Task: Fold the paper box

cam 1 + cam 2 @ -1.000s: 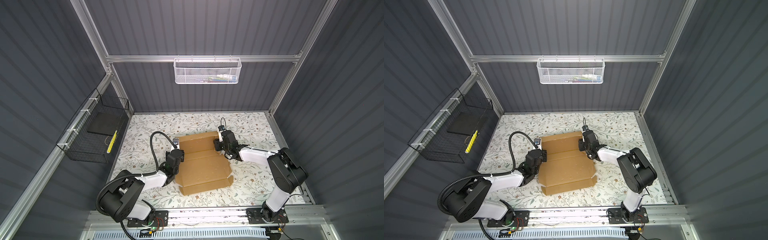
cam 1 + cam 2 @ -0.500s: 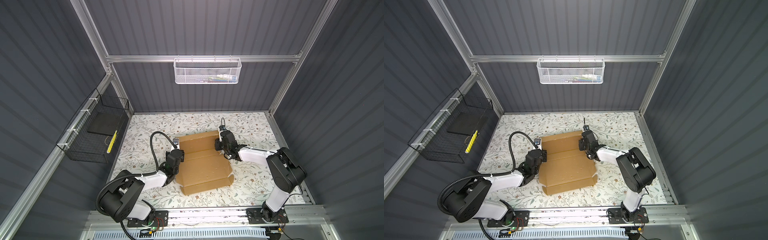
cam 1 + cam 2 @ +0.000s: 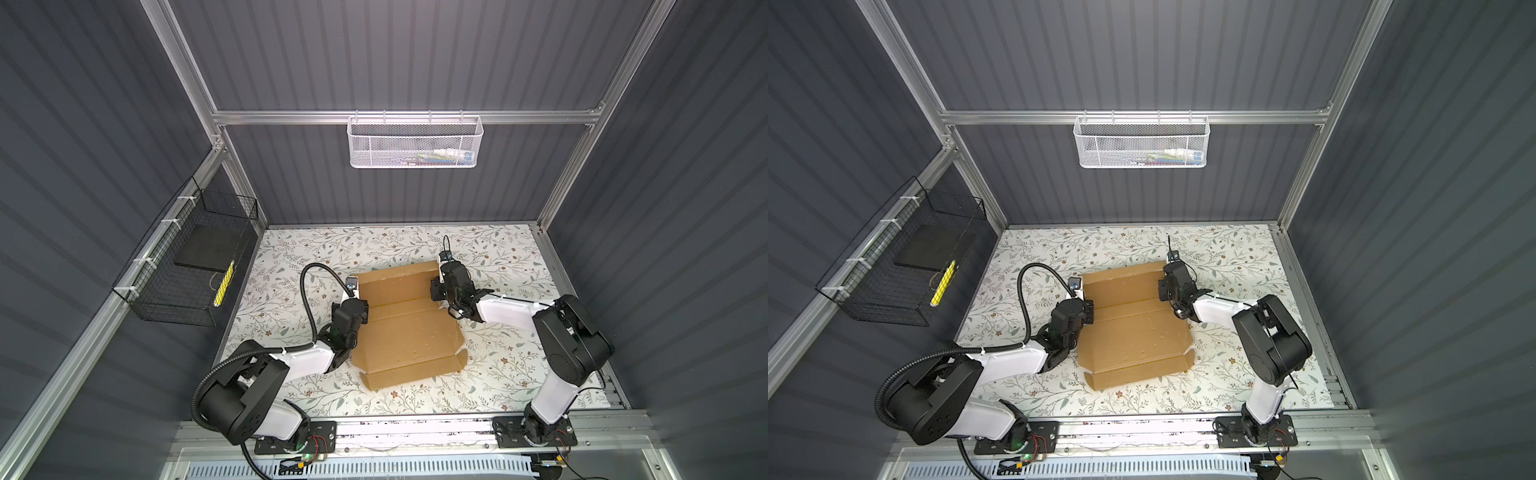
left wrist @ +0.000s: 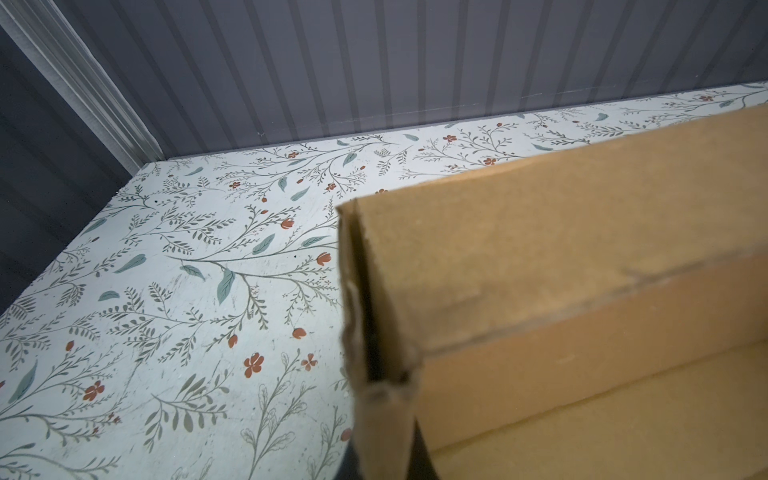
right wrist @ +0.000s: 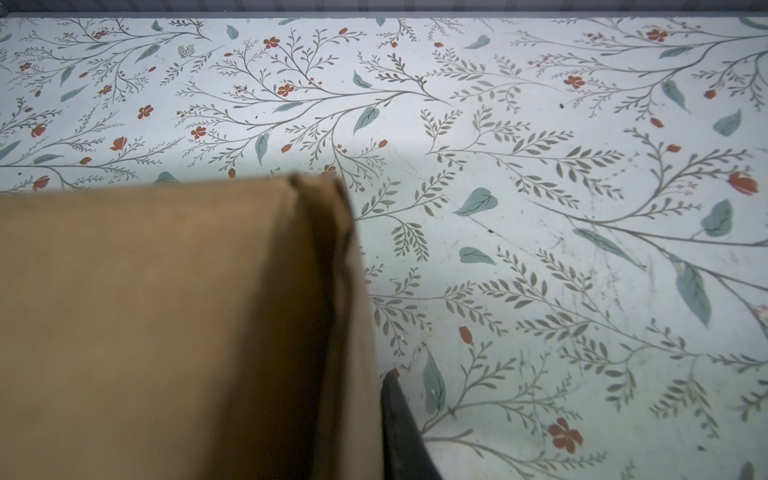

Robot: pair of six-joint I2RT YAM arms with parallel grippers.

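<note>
Two-sided hold on the paper box [image 3: 409, 332]: side wall pinched by left gripper [image 3: 360, 311] fingers [image 4: 424, 465]; right gripper [image 3: 437, 291] closure not discernible.

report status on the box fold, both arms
Left jaws shut on paper box left wall. Right jaws at its right wall, grip unclear. Box half formed, lid open. Nothing in the way.

1. I see that my right gripper [image 3: 436, 293] has drawn its jaws in on the right wall of the paper box [image 3: 409, 332] (one dark finger [image 5: 401, 432] now lies against the cardboard).
2. Any shift of the box itself is too slight for me to tell.
</note>
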